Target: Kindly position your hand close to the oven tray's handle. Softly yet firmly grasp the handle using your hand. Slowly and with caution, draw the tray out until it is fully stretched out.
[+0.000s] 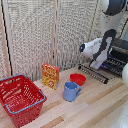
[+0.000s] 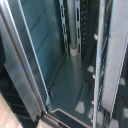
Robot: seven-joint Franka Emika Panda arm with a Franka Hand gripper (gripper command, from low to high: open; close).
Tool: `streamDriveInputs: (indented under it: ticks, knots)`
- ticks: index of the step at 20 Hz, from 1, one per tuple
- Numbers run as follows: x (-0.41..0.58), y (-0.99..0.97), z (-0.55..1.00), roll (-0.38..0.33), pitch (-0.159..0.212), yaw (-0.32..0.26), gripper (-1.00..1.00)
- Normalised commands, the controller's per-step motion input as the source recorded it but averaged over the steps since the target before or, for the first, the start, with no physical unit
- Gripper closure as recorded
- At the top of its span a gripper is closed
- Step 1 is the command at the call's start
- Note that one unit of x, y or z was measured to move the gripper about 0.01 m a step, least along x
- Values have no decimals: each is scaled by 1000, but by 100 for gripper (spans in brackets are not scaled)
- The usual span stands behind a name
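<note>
The oven (image 1: 121,46) stands at the exterior view's right edge with its door (image 1: 93,73), a dark flat panel with a long bar, folded down onto the table. The oven tray (image 1: 117,64), a rack of thin grey wires, shows at the oven's mouth above the door. My white hand (image 1: 101,60) hangs right in front of that opening, over the door. Its fingers are hidden behind the arm's own body. The wrist view looks into the oven's dark cavity (image 2: 70,80), with side rails and a pale rod at the back, and no fingers show there.
On the wooden table (image 1: 95,107) a blue mug (image 1: 71,91) and a red bowl (image 1: 77,78) sit just before the door. A yellow and red box (image 1: 50,75) stands further to the exterior view's left. A red basket (image 1: 19,99) fills the left corner. A slatted screen (image 1: 45,35) closes the back.
</note>
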Motion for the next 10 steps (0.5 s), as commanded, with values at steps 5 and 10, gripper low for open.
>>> streamDriveInputs:
  ticks: [5, 10]
  knots:
    - [-175, -241, 209, 0, -53, 12, 100]
    - [-219, -147, 169, -8, -62, 5, 100]
